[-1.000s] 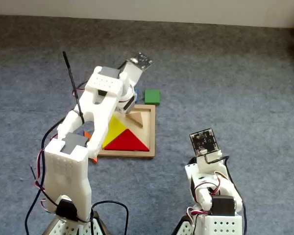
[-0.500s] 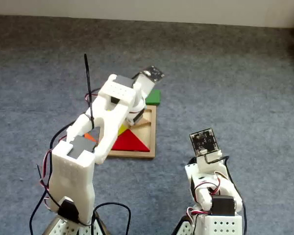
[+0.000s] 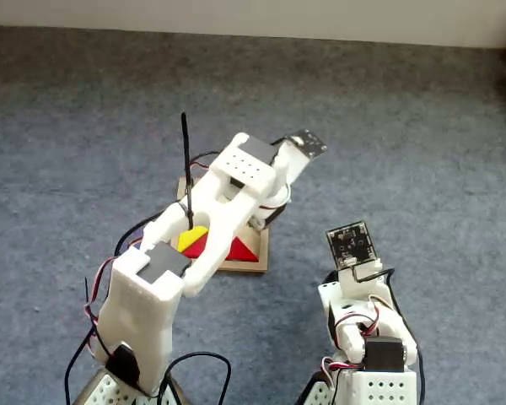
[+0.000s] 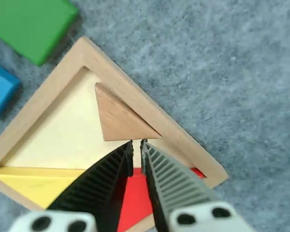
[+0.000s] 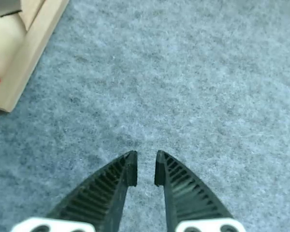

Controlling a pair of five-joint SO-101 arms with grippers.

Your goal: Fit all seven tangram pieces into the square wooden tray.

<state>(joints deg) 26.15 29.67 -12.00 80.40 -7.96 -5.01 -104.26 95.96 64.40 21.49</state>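
Observation:
The square wooden tray [image 4: 150, 104] holds a brown triangle [image 4: 118, 118] in one corner, a yellow piece [image 4: 34, 181] and a red piece [image 4: 135, 198]. My left gripper [image 4: 136, 143] hovers shut and empty just above the brown triangle's edge. A green piece [image 4: 31, 24] and a blue piece [image 4: 0, 92] lie on the carpet outside the tray. From above, the left arm [image 3: 236, 181] covers most of the tray [image 3: 244, 266]; yellow [image 3: 192, 239] and red [image 3: 240, 250] peek out. My right gripper [image 5: 145, 166] is shut and empty over bare carpet.
Grey carpet surrounds the tray on all sides. The right arm [image 3: 363, 329] sits folded at the near right, a short way from the tray's corner [image 5: 19, 63]. A black cable [image 3: 186, 169] sticks up from the left arm.
The left arm has swung rightward a little, from over the tray's middle to its right part, now hiding the green piece from above. The right arm has stayed still.

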